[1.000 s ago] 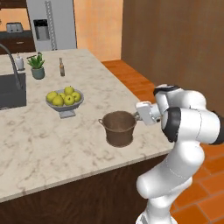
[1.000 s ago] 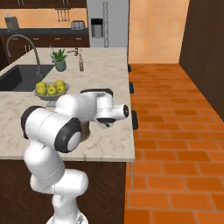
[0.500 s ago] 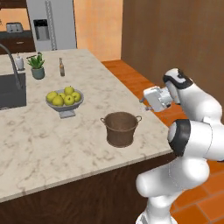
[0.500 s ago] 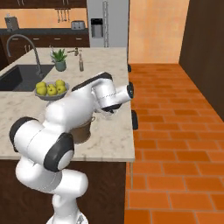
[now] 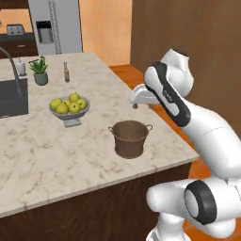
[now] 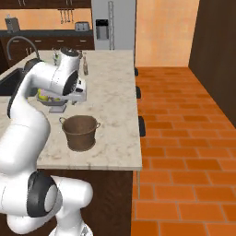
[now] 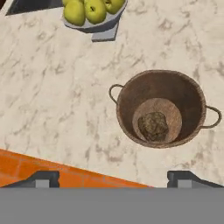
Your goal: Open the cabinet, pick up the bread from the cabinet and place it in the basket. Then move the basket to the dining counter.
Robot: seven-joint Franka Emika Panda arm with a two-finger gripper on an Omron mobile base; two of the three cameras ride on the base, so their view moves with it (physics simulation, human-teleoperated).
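The round brown basket point(image 5: 130, 138) point(image 6: 80, 132) stands upright on the pale marbled dining counter point(image 5: 37, 150) point(image 6: 115, 92) point(image 7: 52, 96), near its front corner. In the hand view the small tan-brown bread point(image 7: 153, 126) lies on the bottom of the basket point(image 7: 131, 92). My gripper point(image 5: 135, 104) point(image 6: 77, 97) point(image 7: 113, 178) hangs open above and just beyond the basket, pointing down at it, with nothing between its fingertips point(image 7: 41, 177). It touches neither basket nor bread. The cabinet is out of the hand view.
A grey bowl of yellow-green fruit point(image 5: 69, 107) point(image 7: 94, 11) sits behind the basket. Farther back are a sink point(image 5: 9, 96), a potted plant point(image 5: 40, 70) and a small bottle point(image 5: 66, 73). Dark stools point(image 6: 142, 125) line the counter's edge over the brick floor point(image 6: 184, 138).
The gripper opened and let go of the basket's rim, then rose and pulled back above it. The basket has stayed where it was on the counter.
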